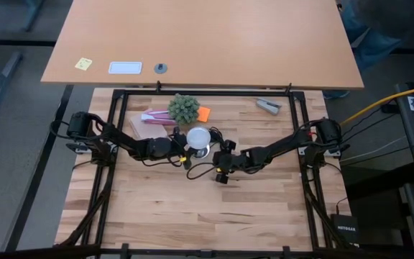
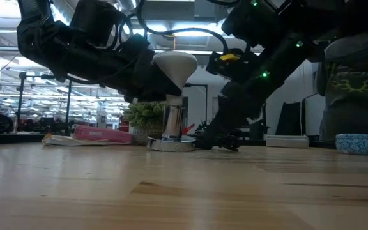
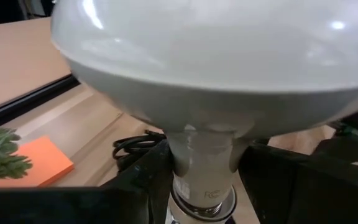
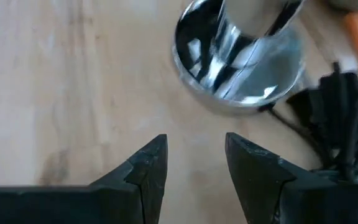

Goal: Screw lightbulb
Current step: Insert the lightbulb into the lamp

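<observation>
Frosted white, the lightbulb [image 1: 198, 136] stands upright in the chrome socket [image 2: 171, 142] mid-desk [image 1: 192, 216] — my left gripper [image 1: 184, 147] closed around its neck. My right gripper [image 4: 194, 163] hovers just beside the socket — fingers apart, holding nothing.
</observation>
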Controlling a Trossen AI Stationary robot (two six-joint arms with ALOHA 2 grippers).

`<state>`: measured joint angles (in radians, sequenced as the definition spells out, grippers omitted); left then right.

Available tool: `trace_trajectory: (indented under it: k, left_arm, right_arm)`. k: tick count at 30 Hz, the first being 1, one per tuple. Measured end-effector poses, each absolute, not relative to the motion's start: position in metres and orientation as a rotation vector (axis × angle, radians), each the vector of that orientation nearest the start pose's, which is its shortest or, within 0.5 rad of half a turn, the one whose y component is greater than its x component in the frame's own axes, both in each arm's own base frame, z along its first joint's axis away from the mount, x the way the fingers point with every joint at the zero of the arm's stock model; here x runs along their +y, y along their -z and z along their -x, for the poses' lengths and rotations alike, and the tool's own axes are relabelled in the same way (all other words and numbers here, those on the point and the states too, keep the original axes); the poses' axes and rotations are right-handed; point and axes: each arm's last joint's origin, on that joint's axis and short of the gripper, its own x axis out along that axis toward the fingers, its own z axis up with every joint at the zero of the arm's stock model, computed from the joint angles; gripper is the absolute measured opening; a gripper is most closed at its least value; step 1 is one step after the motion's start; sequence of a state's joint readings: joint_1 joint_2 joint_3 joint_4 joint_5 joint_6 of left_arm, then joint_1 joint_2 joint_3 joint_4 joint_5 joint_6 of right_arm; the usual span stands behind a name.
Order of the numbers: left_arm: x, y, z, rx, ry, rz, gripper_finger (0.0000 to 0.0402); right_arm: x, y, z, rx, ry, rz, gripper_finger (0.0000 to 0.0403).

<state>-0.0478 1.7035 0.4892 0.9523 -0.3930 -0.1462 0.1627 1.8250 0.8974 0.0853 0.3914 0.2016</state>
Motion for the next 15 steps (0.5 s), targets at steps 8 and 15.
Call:
trace_trajectory:
  k: [8, 15]
  left_arm:
    - [-0.002, -0.131, -0.288, 0.235, -0.372, 0.077, 0.0150]
    - [-0.002, -0.131, -0.288, 0.239, -0.381, 0.079, 0.0150]
  right_arm:
    - [0.041, -0.108, -0.350, 0.763, 0.344, 0.050, 0.0168]
    - [0.021, -0.092, -0.359, 0.724, 0.397, 0.012, 0.0168]
